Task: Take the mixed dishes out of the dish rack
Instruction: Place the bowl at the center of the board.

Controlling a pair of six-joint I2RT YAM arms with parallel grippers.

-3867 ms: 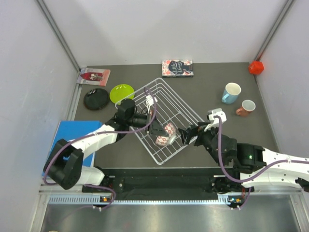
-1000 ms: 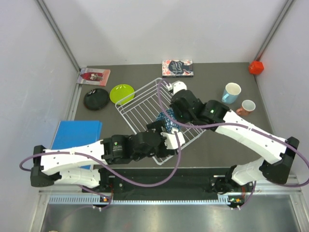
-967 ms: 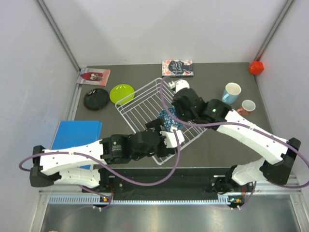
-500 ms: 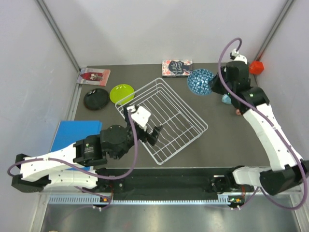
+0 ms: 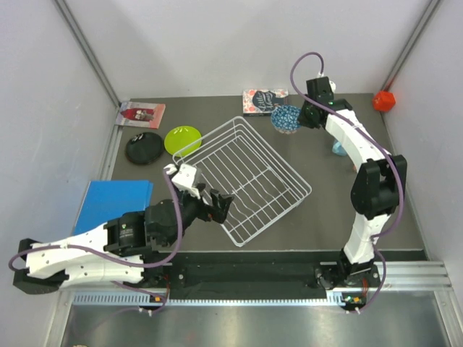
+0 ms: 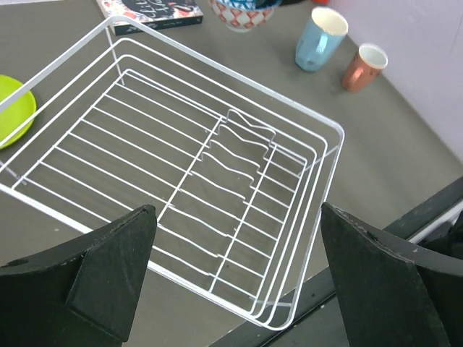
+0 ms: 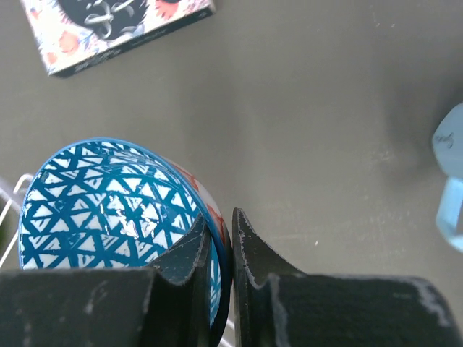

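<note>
Right gripper [image 7: 221,235] pinching bowl [image 7: 108,206] rim; blue triangle pattern inside, red-patterned outside.

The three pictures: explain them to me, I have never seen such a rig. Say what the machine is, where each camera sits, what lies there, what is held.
Two robot arms, left arm and right arm, stand at a dark table's near edge. The wide picture looks down from above; each close-up comes from a camera on one wrist. The left gripper is open by the white wire dish rack, which holds no dishes. The right gripper pinches the rim of a blue patterned bowl. On the table lie a green plate, a black plate, a light-blue mug, a pink mug and a red cube.
</note>
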